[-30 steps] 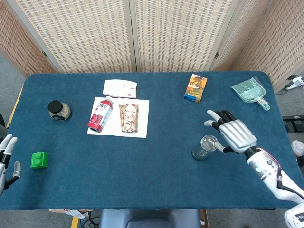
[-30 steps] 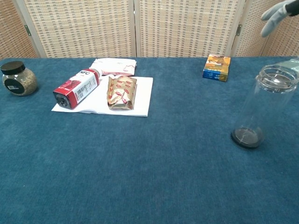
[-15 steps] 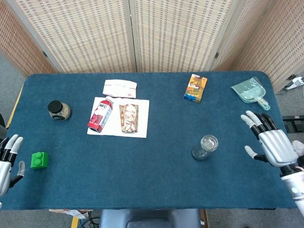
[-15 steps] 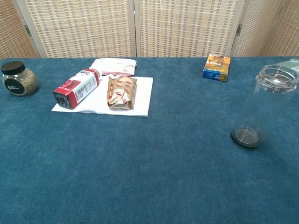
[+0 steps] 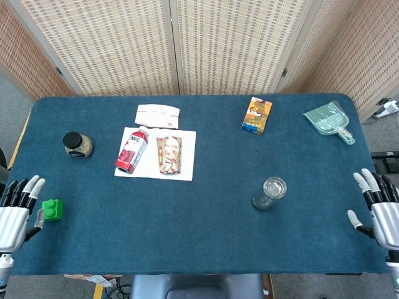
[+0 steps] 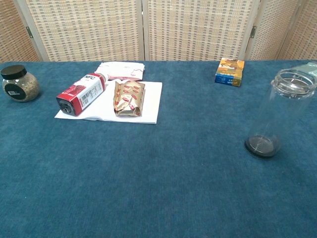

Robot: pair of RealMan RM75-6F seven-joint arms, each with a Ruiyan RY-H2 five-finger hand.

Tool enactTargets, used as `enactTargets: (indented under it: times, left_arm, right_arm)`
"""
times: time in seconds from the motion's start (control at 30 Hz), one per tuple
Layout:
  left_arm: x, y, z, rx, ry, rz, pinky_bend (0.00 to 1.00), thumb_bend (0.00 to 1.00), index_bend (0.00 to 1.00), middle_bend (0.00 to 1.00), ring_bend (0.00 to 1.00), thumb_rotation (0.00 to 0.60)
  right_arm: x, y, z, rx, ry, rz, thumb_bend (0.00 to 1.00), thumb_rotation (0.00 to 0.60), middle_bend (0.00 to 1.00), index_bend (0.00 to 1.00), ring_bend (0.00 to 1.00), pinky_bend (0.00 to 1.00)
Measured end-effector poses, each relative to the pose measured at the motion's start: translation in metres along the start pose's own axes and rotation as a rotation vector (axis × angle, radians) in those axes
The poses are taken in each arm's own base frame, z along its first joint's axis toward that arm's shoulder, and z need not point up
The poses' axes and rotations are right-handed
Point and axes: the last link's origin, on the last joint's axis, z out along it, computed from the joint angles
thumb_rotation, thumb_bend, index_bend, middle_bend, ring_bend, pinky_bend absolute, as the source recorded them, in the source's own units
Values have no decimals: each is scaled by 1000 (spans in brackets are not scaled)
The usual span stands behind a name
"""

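My left hand is released, fingers spread, just beside the green block. My right hand is released too, empty, well apart from the clear jar.

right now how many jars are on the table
2. A lidded jar stands near the table's left edge, well behind the left hand. A clear open jar stands right of centre, apart from the right hand. None looks hidden.
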Motion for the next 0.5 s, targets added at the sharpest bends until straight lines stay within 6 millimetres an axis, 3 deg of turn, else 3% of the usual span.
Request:
enactTargets:
  times: [0.5]
  left_arm:
    - [-6, 3, 6, -24, -24, -10, 0, 539, 0, 58, 0, 600]
  right_arm:
    - [-7, 4, -2, -31, -24, -14, 343, 600, 0, 1, 0, 0]
